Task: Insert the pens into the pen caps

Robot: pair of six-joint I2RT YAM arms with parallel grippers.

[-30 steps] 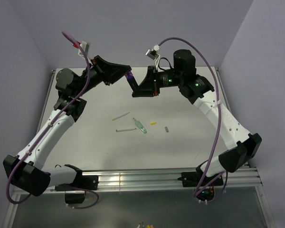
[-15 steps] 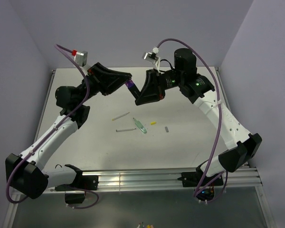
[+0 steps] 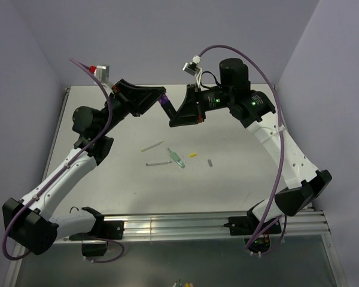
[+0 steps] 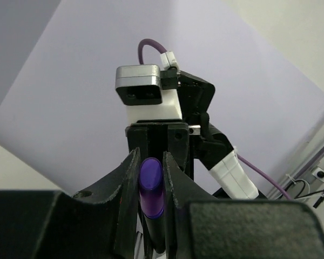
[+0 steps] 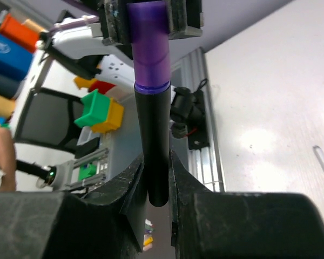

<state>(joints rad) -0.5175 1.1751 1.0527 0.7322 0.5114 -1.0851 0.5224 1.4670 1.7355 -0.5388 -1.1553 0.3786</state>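
Purple plastic shows between the narrow jaws of the left pincer [image 4: 150, 164], which grips the purple cap [image 4: 150, 186] by its sides, the cap's rounded end facing the wrist camera. The right pincer [image 5: 156, 162] is closed tight on the lower end of the black pen [image 5: 155, 145]. The pen's barrel stands out from the fingers and meets the cap at a thin purple ring. Barrel and cap lie touching in one straight line, though how deep the pen sits inside cannot be told.

From above, both arms are raised and the two pincers meet tip to tip in the air over the far part of the surface [image 3: 239, 173]. Lying loose near the middle of the surface are the pale yellow-white pen [image 3: 152, 146], the grey-white pen [image 3: 158, 162] just nearer than it, and the translucent green pen [image 3: 177, 158] just to their right. The yellow cap [image 3: 193, 155] lies just beside the translucent green pen. The grey cap [image 3: 210, 162] lies a little farther right, apart from it.
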